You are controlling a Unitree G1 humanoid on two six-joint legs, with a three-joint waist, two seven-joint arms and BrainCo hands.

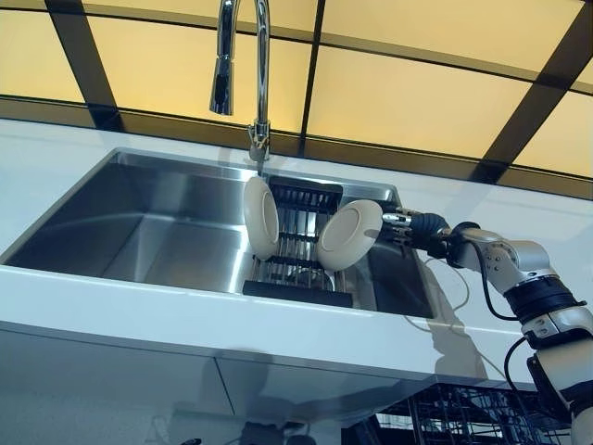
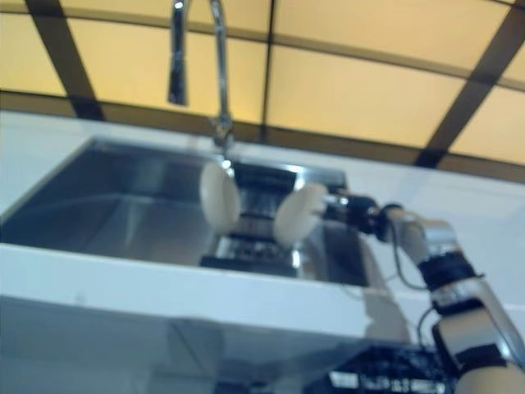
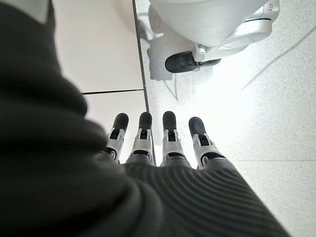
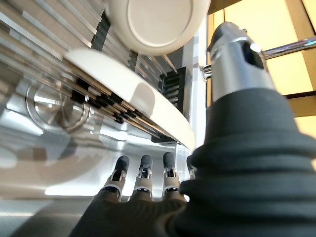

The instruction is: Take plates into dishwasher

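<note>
Two white plates stand on edge in a black rack [image 1: 298, 278] in the right part of the steel sink [image 1: 139, 222]. The left plate [image 1: 261, 217] is upright. The right plate [image 1: 348, 235] leans to the right. My right hand [image 1: 404, 226] reaches in from the right to this plate's rim. In the right wrist view the plate's rim [image 4: 133, 94] lies between my straight fingers [image 4: 143, 173] and my thumb [image 4: 237, 59], and the other plate [image 4: 155, 24] stands behind it. My left hand [image 3: 168, 143] hangs open over the floor, holding nothing.
A tall chrome faucet [image 1: 258, 74] rises behind the sink, just above the left plate. A white counter [image 1: 185, 315] runs along the sink's front. A dark wire dishwasher rack [image 1: 463, 417] shows below the counter at the lower right.
</note>
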